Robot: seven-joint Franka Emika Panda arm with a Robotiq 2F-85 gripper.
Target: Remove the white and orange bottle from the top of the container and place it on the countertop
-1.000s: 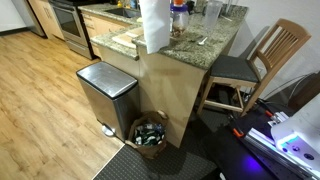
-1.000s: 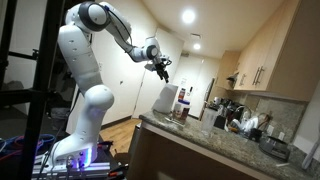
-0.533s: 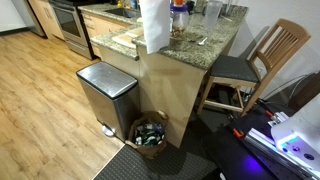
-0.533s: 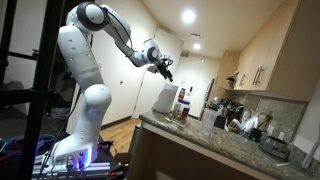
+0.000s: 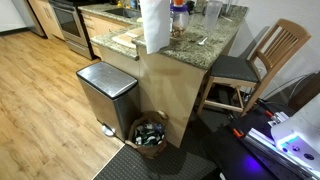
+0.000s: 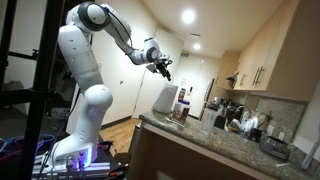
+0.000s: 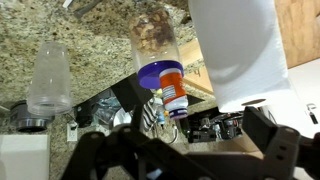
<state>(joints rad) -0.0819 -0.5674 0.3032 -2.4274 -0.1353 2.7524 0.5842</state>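
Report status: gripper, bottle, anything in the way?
Gripper open, empty, up in the air. Bottle sits on the container, untouched. Paper towel roll stands close beside it.

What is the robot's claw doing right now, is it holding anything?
Gripper: open, holding nothing, up in the air and clear of the white and orange bottle.
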